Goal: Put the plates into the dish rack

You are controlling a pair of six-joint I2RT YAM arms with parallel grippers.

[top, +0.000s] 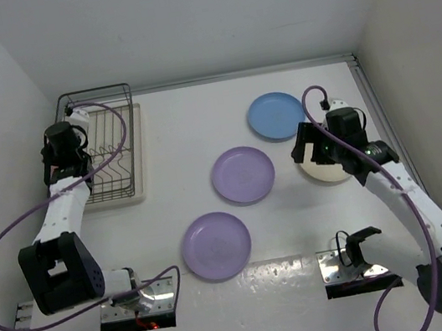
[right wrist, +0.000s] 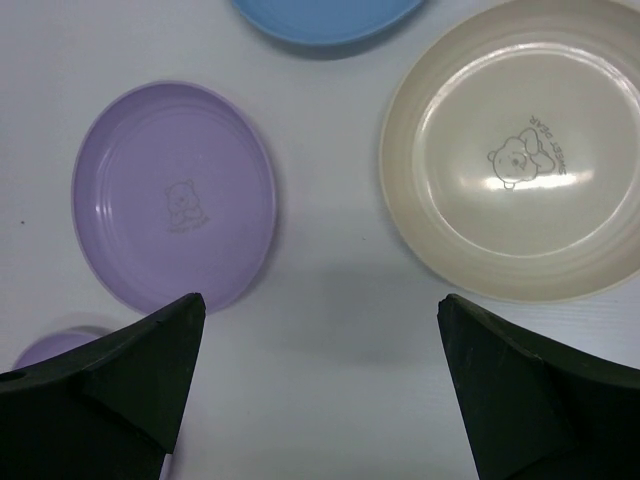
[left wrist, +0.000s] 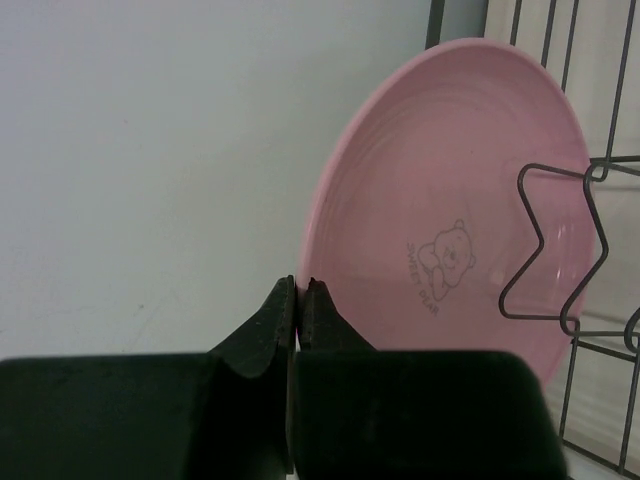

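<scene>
Pink plate [left wrist: 450, 190] stands upright in dish rack [top: 116, 170].

Bright even light; soft shadows; glare on cream plate [right wrist: 510, 150].

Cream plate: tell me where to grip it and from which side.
Grip the cream plate by its raised rim, one finger inside and one outside, coming down from above. It lies flat, face up, so only the rim offers an edge. The side facing the nearer purple plate probably suits best: bare table there, and the open right gripper hangs close.
</scene>
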